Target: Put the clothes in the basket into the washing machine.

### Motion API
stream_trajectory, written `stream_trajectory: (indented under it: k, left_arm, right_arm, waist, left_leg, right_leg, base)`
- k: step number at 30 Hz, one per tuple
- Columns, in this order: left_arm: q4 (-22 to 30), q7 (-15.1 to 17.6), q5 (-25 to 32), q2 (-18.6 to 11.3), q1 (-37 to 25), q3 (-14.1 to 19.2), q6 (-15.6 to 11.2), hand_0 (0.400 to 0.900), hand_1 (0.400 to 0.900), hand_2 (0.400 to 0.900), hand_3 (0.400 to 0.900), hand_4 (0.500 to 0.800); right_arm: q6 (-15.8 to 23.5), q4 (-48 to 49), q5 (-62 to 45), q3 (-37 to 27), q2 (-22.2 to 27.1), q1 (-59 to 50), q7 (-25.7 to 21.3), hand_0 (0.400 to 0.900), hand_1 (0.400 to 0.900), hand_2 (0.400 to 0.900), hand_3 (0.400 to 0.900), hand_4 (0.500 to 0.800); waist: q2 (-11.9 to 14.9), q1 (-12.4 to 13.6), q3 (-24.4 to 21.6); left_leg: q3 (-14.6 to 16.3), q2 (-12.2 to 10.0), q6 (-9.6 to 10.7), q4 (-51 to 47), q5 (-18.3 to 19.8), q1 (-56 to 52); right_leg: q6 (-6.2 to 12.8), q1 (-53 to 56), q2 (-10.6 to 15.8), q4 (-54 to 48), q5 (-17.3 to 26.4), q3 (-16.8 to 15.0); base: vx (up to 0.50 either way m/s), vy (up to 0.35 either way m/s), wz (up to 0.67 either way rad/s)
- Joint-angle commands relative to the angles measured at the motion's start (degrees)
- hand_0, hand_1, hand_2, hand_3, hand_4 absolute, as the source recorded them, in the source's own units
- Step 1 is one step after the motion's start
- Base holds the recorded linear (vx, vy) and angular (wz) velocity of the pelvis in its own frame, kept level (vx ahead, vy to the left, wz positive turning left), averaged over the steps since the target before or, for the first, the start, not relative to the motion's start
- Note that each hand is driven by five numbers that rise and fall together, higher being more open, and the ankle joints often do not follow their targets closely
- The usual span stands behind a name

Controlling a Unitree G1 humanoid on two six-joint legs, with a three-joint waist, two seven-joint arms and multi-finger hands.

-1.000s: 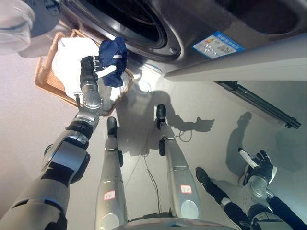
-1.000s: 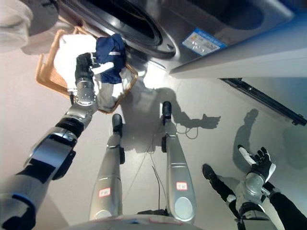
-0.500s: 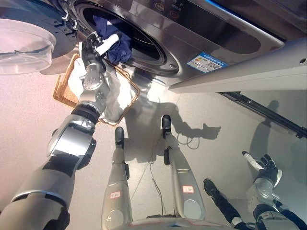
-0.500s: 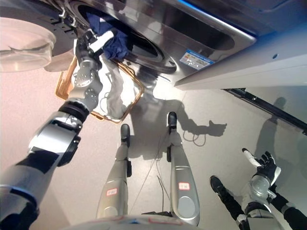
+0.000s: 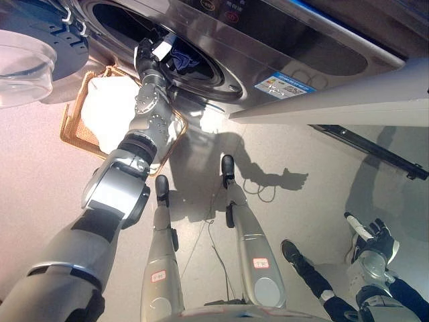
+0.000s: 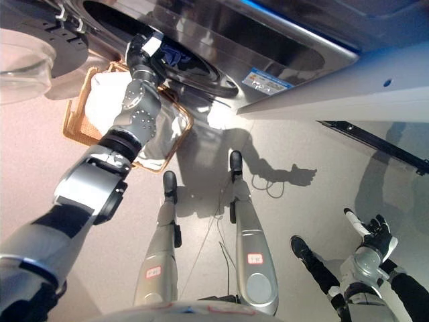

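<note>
Midway in the load: left hand (image 5: pixel 153 55) at the washing machine (image 5: pixel 281 40) door rim, fingers curled on a dark blue garment (image 5: pixel 182 60) inside the drum. White clothes (image 5: pixel 110 111) left in the basket (image 5: pixel 69 127). Right hand (image 5: pixel 373 239) idle, fingers spread.

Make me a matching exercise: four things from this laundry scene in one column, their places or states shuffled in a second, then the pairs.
1. dark blue garment
2. woven wicker basket
3. left robot hand
4. right robot hand

A. on the floor, holding white laundry
B. open, idle, low at the right
C. inside the washing machine drum
D. reaching into the drum opening

Pairs: 1-C, 2-A, 3-D, 4-B
</note>
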State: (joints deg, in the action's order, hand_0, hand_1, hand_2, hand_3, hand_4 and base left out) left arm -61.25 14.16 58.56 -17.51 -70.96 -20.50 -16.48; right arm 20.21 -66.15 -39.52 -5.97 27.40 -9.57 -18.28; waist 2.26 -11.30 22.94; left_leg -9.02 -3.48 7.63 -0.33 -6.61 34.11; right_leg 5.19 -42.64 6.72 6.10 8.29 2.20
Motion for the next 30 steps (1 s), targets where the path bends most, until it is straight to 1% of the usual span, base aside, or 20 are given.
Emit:
stream_trajectory:
  k: [1,7,11,13,17,19,23,24,27,30]
  left_arm:
    - [-1.31,-0.66,-1.69,-0.97,-4.28,2.22,-5.87,0.900,0.900,0.900,0.900,0.800]
    - [-2.24,0.39,-3.50,-2.52,-3.56,2.53,-5.80,0.900,0.900,0.900,0.900,0.800]
    - [-2.92,1.02,-4.60,-2.34,-3.28,2.62,-5.72,0.900,0.900,0.900,0.900,0.800]
    - [-3.40,1.23,-4.91,-2.31,-3.42,2.71,-5.51,0.900,0.900,0.900,0.900,0.800]
    - [-2.50,1.17,-5.46,-1.81,-2.13,3.02,-5.30,0.900,0.900,0.900,0.900,0.800]
    - [-1.94,1.26,-6.68,-1.69,-0.85,3.07,-5.11,0.900,0.900,0.900,0.900,0.800]
    - [-0.04,1.63,-10.85,-2.27,2.83,2.54,-4.83,0.900,0.900,0.900,0.900,0.800]
    - [0.11,1.75,-10.95,-2.24,2.98,2.54,-4.80,0.900,0.900,0.900,0.900,0.800]
    - [4.06,1.48,-14.36,-2.29,8.54,2.37,-4.82,0.900,0.900,0.900,0.900,0.800]
    - [6.57,1.12,-15.01,-1.95,13.09,2.97,-4.83,0.900,0.900,0.900,0.900,0.800]
  right_arm:
    - [1.70,-2.88,-3.75,-2.36,5.90,6.25,-2.19,0.900,0.900,0.900,0.900,0.800]
    - [1.92,-2.69,-3.34,-2.15,6.20,5.81,-2.12,0.900,0.900,0.900,0.900,0.800]
    - [1.99,-3.12,-3.28,-2.18,6.29,6.06,-2.11,0.900,0.900,0.900,0.900,0.800]
    - [1.91,-3.47,-3.44,-2.34,6.32,6.13,-1.96,0.900,0.900,0.900,0.900,0.800]
    - [1.73,-3.89,-3.44,-2.82,6.44,6.43,-1.80,0.900,0.900,0.900,0.900,0.800]
    - [1.58,-4.21,-3.35,-3.04,6.40,6.58,-1.62,0.900,0.900,0.900,0.900,0.800]
    - [0.93,-4.79,-2.57,-3.45,6.26,6.82,-1.03,0.900,0.900,0.900,0.900,0.800]
    - [0.92,-4.76,-2.56,-3.45,6.25,6.90,-1.03,0.900,0.900,0.900,0.900,0.800]
    - [-0.05,-5.10,-1.12,-4.48,6.41,7.60,-0.51,0.900,0.900,0.900,0.900,0.800]
    - [-0.82,-5.44,-0.25,-5.47,6.77,7.95,0.08,0.900,0.900,0.900,0.900,0.800]
  waist:
    - [-2.79,0.04,-4.40]
    - [-2.81,0.47,-4.60]
    - [-2.95,0.64,-4.67]
    - [-2.94,0.58,-4.85]
    - [-2.95,0.78,-5.09]
    - [-2.89,0.91,-5.21]
    - [-2.74,1.65,-5.82]
    - [-2.69,1.68,-5.70]
    - [-2.49,2.56,-5.99]
    - [-2.20,3.08,-6.02]
  left_leg:
    - [-0.30,3.10,-4.66,-4.67,-1.96,-1.55]
    - [-0.49,2.98,-4.81,-4.67,-2.25,-1.20]
    - [-0.53,2.80,-4.90,-4.67,-1.89,-1.90]
    - [-0.72,2.92,-4.88,-4.67,-2.26,-1.83]
    - [-0.73,2.93,-5.00,-4.67,-2.11,-2.59]
    - [-0.55,2.91,-5.05,-4.67,-1.92,-3.24]
    - [-0.12,2.90,-5.43,-4.49,-1.27,-5.45]
    - [-0.07,2.89,-5.44,-4.51,-1.23,-5.68]
    - [0.16,3.36,-5.88,-2.27,0.41,-7.97]
    - [0.40,3.84,-6.23,-0.18,1.82,-9.41]
  right_leg:
    - [0.06,0.46,-4.92,2.17,-1.23,-0.09]
    - [0.30,0.00,-4.69,1.86,-0.59,-0.02]
    - [0.27,0.55,-4.68,1.88,-1.12,0.21]
    - [0.29,0.62,-4.54,1.60,-0.67,0.29]
    - [0.27,1.52,-4.43,1.62,-0.82,0.38]
    - [0.27,2.18,-4.33,1.76,-0.99,0.51]
    - [0.27,4.24,-4.11,2.14,-1.40,0.63]
    - [0.28,4.47,-4.12,2.10,-1.42,0.59]
    - [0.33,7.72,-3.53,2.49,-1.84,0.50]
    - [0.36,10.76,-3.09,2.16,-2.11,0.54]
  base:
    - [0.01,0.021,-0.06]
    - [0.01,0.018,-0.05]
    - [0.00,0.000,0.00]
    - [0.00,0.007,0.03]
    - [0.01,0.014,0.03]
    - [0.00,0.000,0.00]
    - [0.02,0.015,0.00]
    - [0.03,0.044,0.00]
    - [0.04,0.041,0.07]
    - [0.03,0.030,0.07]
